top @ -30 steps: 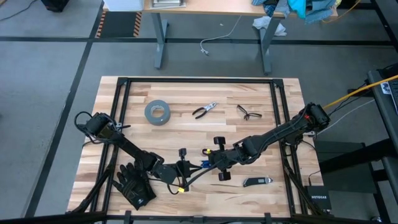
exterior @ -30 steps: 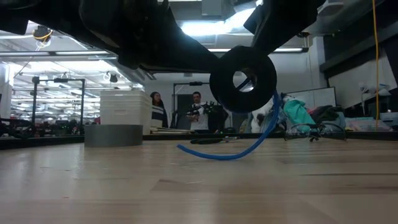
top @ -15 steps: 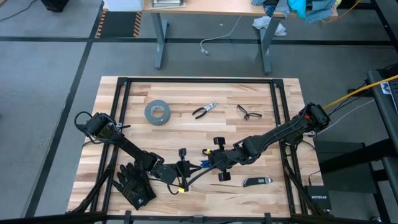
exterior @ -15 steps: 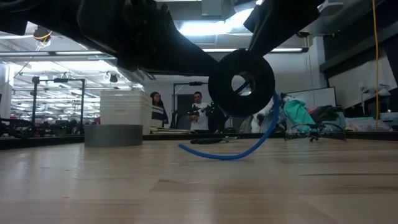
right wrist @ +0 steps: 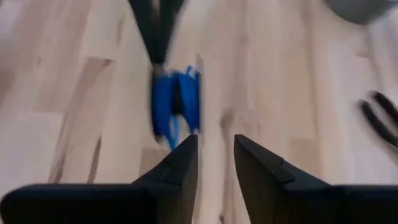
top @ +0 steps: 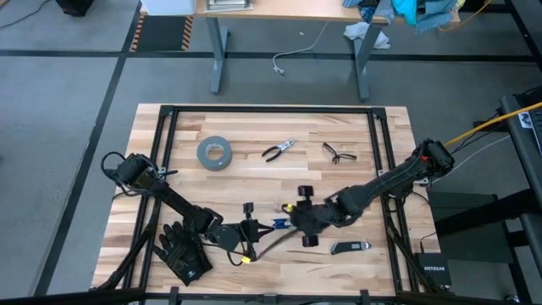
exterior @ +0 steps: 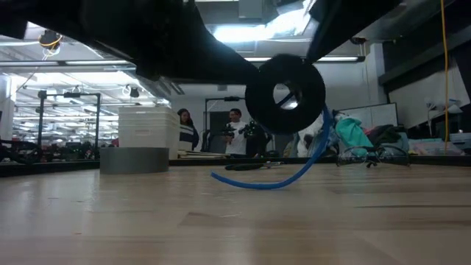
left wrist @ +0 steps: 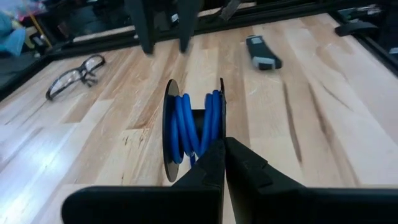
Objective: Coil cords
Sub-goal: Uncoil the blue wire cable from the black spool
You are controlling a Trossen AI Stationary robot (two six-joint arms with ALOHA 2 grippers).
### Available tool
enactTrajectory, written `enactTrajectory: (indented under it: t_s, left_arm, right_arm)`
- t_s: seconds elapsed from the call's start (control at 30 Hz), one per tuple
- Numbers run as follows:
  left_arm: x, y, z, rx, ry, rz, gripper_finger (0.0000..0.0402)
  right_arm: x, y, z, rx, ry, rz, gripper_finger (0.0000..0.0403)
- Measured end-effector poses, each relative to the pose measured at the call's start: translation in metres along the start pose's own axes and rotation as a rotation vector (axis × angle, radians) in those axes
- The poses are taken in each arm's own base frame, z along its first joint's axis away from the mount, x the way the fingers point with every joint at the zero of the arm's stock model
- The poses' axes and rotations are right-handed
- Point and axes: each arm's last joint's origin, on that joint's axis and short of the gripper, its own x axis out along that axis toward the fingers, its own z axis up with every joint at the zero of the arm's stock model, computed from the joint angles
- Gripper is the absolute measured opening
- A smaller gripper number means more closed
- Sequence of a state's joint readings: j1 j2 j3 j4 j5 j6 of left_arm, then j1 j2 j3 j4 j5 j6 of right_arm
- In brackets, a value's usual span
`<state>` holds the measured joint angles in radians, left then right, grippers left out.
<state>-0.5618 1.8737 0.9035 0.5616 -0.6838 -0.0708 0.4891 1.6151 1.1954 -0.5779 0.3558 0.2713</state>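
pale wooden planks make up the table (top: 254, 127), and nearest the front edge lie a pair of black gloves (top: 180, 252) and a small dark pocket tool (top: 349, 247). just behind them, near the middle of the front half, the left gripper (top: 247, 230) is clenched on the cords (left wrist: 194, 127), blue cable wound on a small black spool that it holds clear of the wood, with a loose blue tail sagging down short of the surface (plain in the low view). the right gripper (right wrist: 214, 155) sits just beside the spool, apart from it, its fingers parted and gripping nothing. farther back rest a grey tape roll (top: 213, 152), pliers (top: 278, 150) and safety glasses (top: 339, 153), and beyond the table two people stand in the room. my reading is that the winding is partway done and the right arm is between grips; the next move calls for it to catch the hanging tail and lead it round the spool without tugging the spool from the left fingers.
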Motion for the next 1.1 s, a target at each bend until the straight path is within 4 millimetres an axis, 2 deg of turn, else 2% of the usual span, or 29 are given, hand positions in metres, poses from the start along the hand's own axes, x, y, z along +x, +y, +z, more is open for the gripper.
enactTrajectory:
  t_s: [0.1,0.2,0.27,0.33,0.43,0.57,0.73,0.93,1.1]
  left_arm:
    - [-0.004,-0.004,0.002,0.023,-0.013,-0.014,0.0]
    - [-0.007,-0.007,0.003,0.05,-0.017,-0.024,0.0]
    - [-0.008,-0.009,0.003,0.055,-0.023,-0.021,0.0]
    - [-0.009,-0.009,0.004,0.063,-0.035,-0.019,0.0]
    - [-0.01,-0.009,0.006,0.057,-0.043,-0.018,0.0]
    - [-0.015,-0.005,0.016,0.05,-0.062,-0.007,0.0]
    - [-0.026,0.004,0.037,0.037,-0.11,0.002,0.0]
    - [-0.038,0.014,0.047,0.067,-0.068,0.005,0.0]
    - [-0.043,0.019,0.049,0.076,-0.045,0.03,0.0]
  right_arm:
    - [-0.022,0.01,-0.009,0.028,-0.019,-0.1,0.0108]
    - [-0.04,0.028,-0.015,0.094,-0.13,-0.174,0.0108]
    - [-0.041,0.044,-0.022,0.119,-0.233,-0.184,0.0108]
    - [-0.032,0.059,-0.034,0.125,-0.309,-0.189,0.0108]
    - [-0.017,0.07,-0.054,0.133,-0.371,-0.209,0.0108]
    - [0.005,0.07,-0.077,0.144,-0.37,-0.171,0.0108]
    - [0.021,0.059,-0.088,0.174,-0.431,-0.116,0.0116]
    - [0.028,0.047,-0.084,0.198,-0.525,-0.05,0.0159]
    - [0.032,0.039,-0.079,0.203,-0.521,-0.016,0.0178]
